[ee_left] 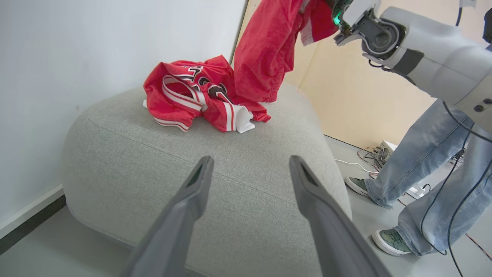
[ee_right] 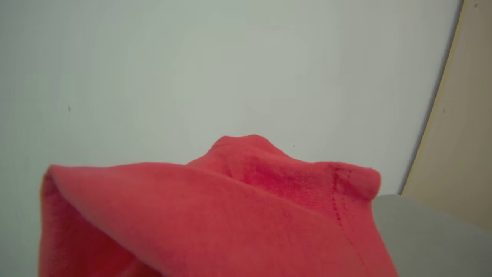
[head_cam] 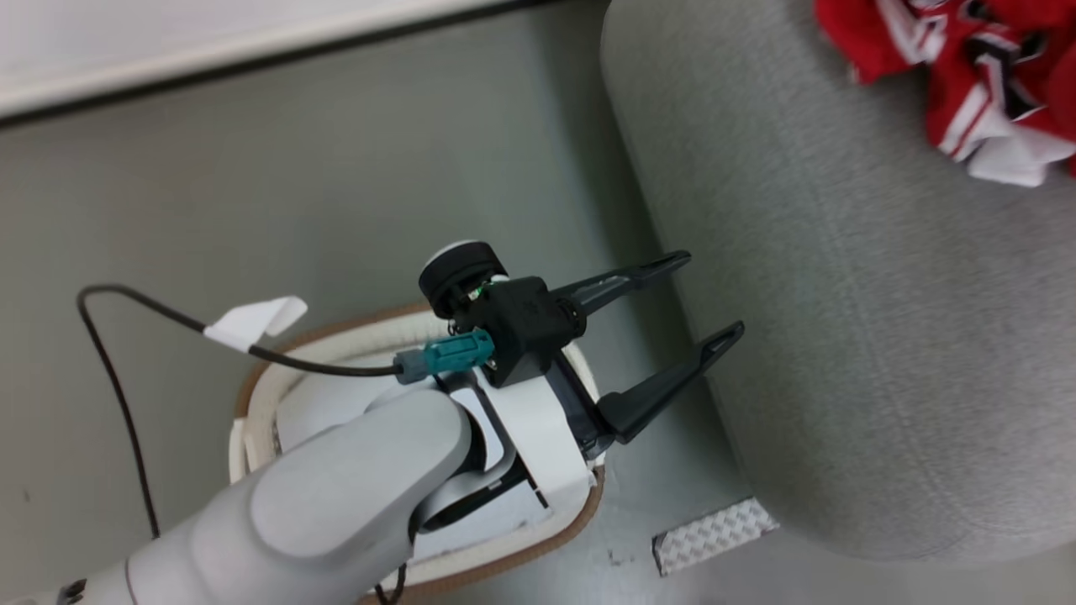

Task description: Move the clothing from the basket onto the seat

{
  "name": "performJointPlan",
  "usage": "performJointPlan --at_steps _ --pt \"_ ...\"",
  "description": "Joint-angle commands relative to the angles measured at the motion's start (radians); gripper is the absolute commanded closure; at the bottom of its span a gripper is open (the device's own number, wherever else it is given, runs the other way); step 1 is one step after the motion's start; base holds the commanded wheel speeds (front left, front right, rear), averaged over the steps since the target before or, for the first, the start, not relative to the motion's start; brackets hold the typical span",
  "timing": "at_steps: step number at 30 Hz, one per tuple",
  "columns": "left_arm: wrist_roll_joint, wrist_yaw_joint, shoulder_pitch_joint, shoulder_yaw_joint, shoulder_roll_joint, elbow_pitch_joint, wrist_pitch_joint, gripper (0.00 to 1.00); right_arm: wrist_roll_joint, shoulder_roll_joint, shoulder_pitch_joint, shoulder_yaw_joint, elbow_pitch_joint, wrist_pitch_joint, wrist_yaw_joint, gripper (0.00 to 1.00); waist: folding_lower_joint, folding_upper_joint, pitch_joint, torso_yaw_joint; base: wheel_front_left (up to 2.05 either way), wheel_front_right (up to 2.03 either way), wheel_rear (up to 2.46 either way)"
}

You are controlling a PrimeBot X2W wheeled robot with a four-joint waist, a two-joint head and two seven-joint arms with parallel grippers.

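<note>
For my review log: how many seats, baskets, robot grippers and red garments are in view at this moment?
Seats: 1, the seat
Baskets: 1, the basket
Grippers: 2, the left gripper with fingers open, and the right gripper
Red garments: 2, the lying garment on the seat, and the hanging garment held by the right gripper
Total: 6

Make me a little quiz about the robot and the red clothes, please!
1. True or false: the left pincer is open.
2. Where does the lettered jersey lie? A on a table, B on the seat, C on a shelf.
3. What hangs from the right arm?
Key: 1 true; 2 B; 3 a red garment.
</note>
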Motion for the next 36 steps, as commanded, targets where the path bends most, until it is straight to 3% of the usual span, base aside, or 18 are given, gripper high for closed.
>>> performJointPlan --at_steps 1,13,18,19,20,21,22,23,36 --pt "0.015 0.004 -0.014 0.003 0.010 -0.007 0.002 0.00 -0.006 -0.014 -0.026 -0.009 0.024 0.006 -0.002 1.00 -0.0004 0.0000 0.058 0.023 0.00 0.00 0.00" --pt "-0.012 0.003 -0.026 0.005 -0.001 -0.003 -0.004 0.00 -0.078 -0.048 -0.184 0.115 0.456 0.172 -0.002 1.00 -0.0004 0.0000 0.107 0.076 0.00 0.00 0.00" --pt "-0.022 0.003 -0.014 0.008 -0.008 0.012 -0.019 0.00 -0.087 -0.061 -0.214 0.190 0.567 0.266 -0.002 1.00 -0.0004 0.0000 0.088 0.090 0.00 0.00 0.00" --pt "-0.026 0.002 -0.010 0.007 -0.011 0.016 -0.022 0.00 -0.086 -0.060 -0.221 0.205 0.579 0.277 -0.002 0.81 -0.0004 0.0000 0.081 0.092 0.00 0.00 0.00" --pt "-0.030 0.001 -0.005 0.006 -0.013 0.022 -0.025 0.00 -0.082 -0.058 -0.227 0.220 0.589 0.289 -0.002 0.51 -0.0004 0.0000 0.072 0.092 0.00 0.00 0.00" --pt "-0.035 0.000 -0.003 0.008 -0.015 0.026 -0.027 0.00 -0.078 -0.059 -0.229 0.240 0.596 0.301 -0.002 0.28 -0.0004 0.0000 0.062 0.092 0.00 0.00 0.00" --pt "-0.037 0.000 -0.001 0.009 -0.017 0.031 -0.033 0.00 -0.072 -0.062 -0.229 0.253 0.602 0.306 -0.002 0.09 -0.0004 0.0000 0.052 0.091 0.00 0.00 0.00" --pt "-0.041 -0.001 0.002 0.009 -0.021 0.037 -0.036 0.00 -0.067 -0.067 -0.230 0.267 0.606 0.310 -0.002 0.00 -0.0004 0.0000 0.040 0.089 0.00 0.00 0.00" --pt "-0.093 -0.007 0.100 0.021 -0.055 0.126 -0.084 0.00 -0.022 -0.124 -0.104 0.479 0.579 0.330 -0.002 0.00 -0.0004 0.0000 -0.207 0.046 0.00 0.00 0.00"
